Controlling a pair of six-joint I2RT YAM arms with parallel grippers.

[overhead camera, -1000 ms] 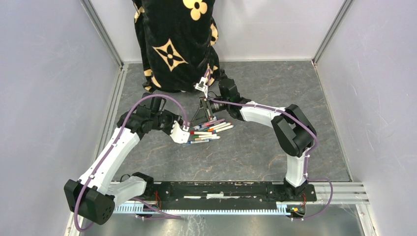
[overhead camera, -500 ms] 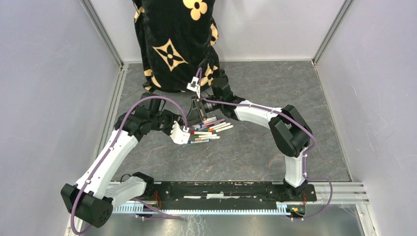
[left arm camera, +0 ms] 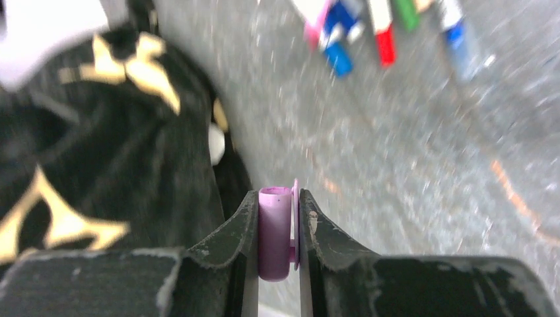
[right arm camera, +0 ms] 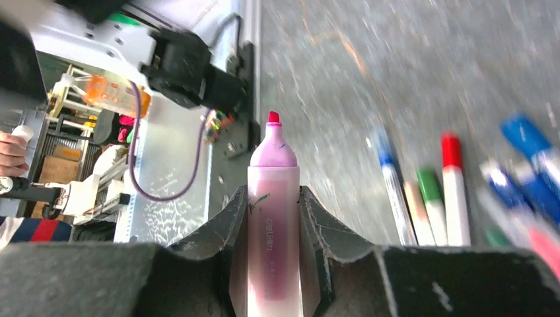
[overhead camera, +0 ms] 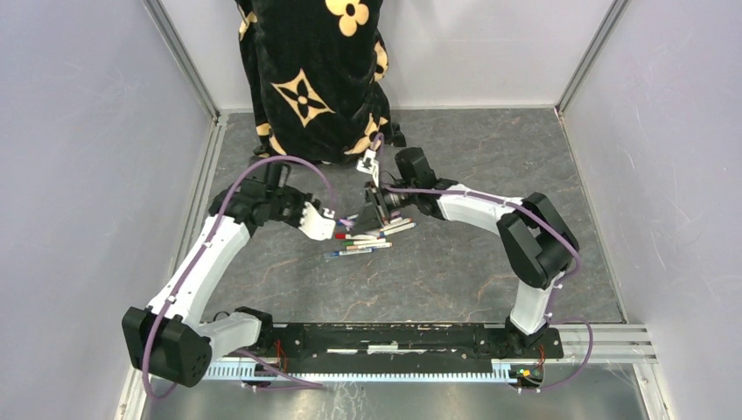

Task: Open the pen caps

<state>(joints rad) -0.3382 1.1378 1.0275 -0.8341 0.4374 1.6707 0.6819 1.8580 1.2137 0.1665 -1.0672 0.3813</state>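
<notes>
- A purple pen cap [left arm camera: 274, 231] is pinched between the jaws of the left gripper [left arm camera: 277, 201], held clear of the table [left arm camera: 396, 165].
- A pink pen [right arm camera: 272, 244] is clamped in the right gripper [right arm camera: 273, 198], its tip bared.
- The other pens [overhead camera: 372, 238] are laid on the table beside both grippers, seemingly capped; blur hinders certainty.
</notes>
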